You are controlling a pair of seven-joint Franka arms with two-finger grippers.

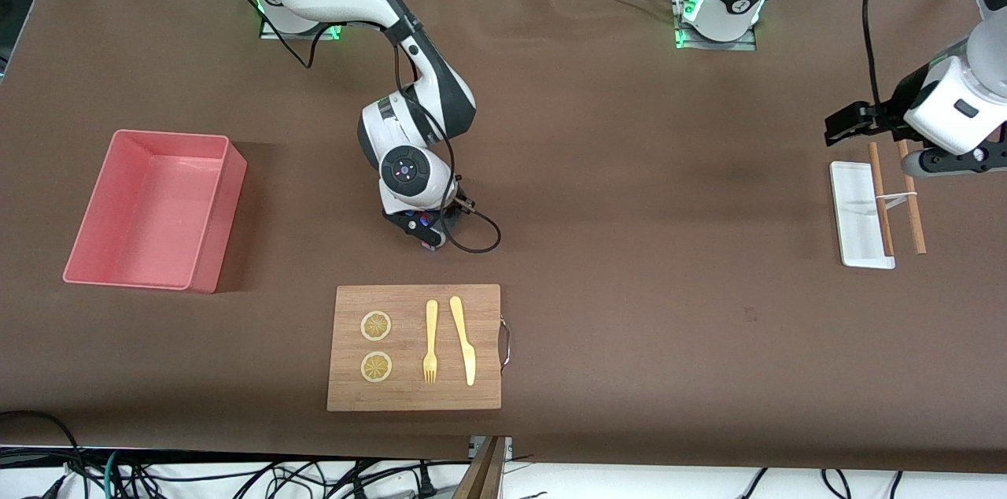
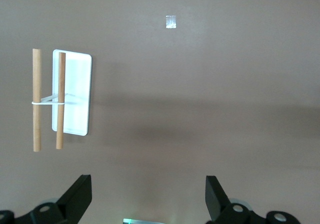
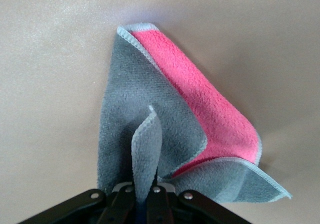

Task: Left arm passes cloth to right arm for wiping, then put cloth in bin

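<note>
Only in the right wrist view is the cloth (image 3: 150,134) seen: grey with a pink underside, hanging folded and pinched between the closed fingers of the right gripper (image 3: 145,196) over the table (image 1: 629,168). In the front view the cloth is hidden by the arm, which is just behind the cutting board (image 1: 415,348). The left gripper (image 2: 147,196) is held spread and empty near the white tray (image 2: 75,92); no readable writing is seen.
</note>
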